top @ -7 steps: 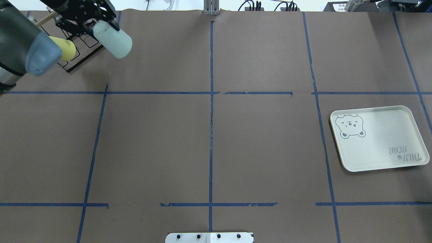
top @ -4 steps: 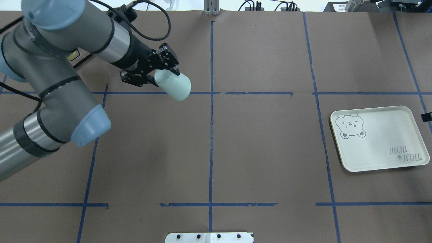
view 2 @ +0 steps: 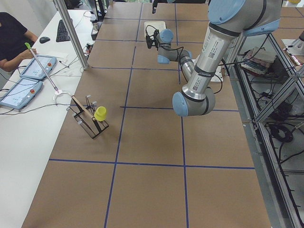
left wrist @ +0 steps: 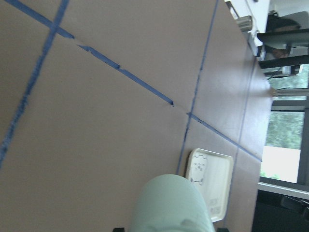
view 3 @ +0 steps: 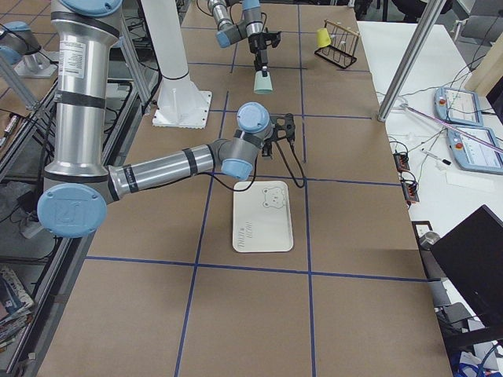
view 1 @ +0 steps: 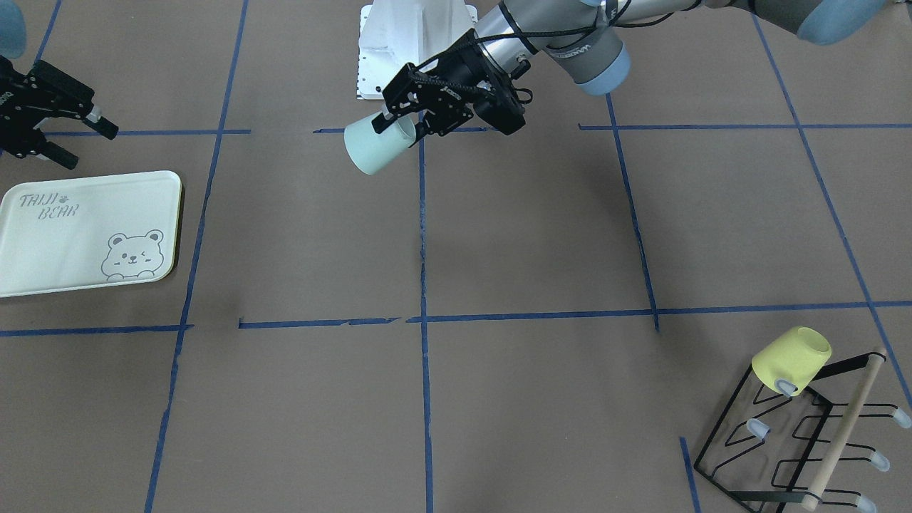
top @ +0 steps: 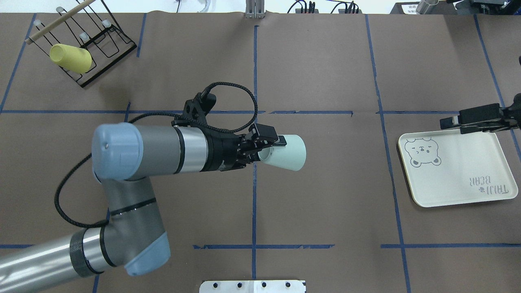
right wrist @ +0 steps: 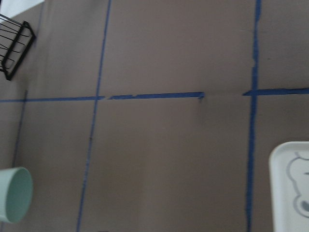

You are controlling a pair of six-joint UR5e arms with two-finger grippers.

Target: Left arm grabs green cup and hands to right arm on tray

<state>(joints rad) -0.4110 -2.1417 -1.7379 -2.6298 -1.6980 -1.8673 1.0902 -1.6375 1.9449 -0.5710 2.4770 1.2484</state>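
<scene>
My left gripper [top: 270, 148] is shut on the base end of the green cup [top: 287, 154]. It holds the cup on its side above the table's middle, mouth toward the right arm. The cup also shows in the front view [view 1: 370, 148], the left wrist view [left wrist: 171, 205] and the right wrist view [right wrist: 14, 193]. The tray [top: 468, 162] lies flat and empty at the right. My right gripper [top: 452, 125] is open and empty by the tray's far left corner, pointing at the cup, well apart from it. In the front view my right gripper [view 1: 89, 146] hovers just beyond the tray [view 1: 71, 242].
A yellow cup [top: 71, 58] hangs on a black wire rack [top: 101, 40] with a wooden bar at the far left corner. Blue tape lines cross the brown table cover. A white mount plate [top: 252, 287] sits at the near edge.
My left arm has carried the green cup from the rack at the far left to the table's middle. My right gripper has come into view by the tray.
</scene>
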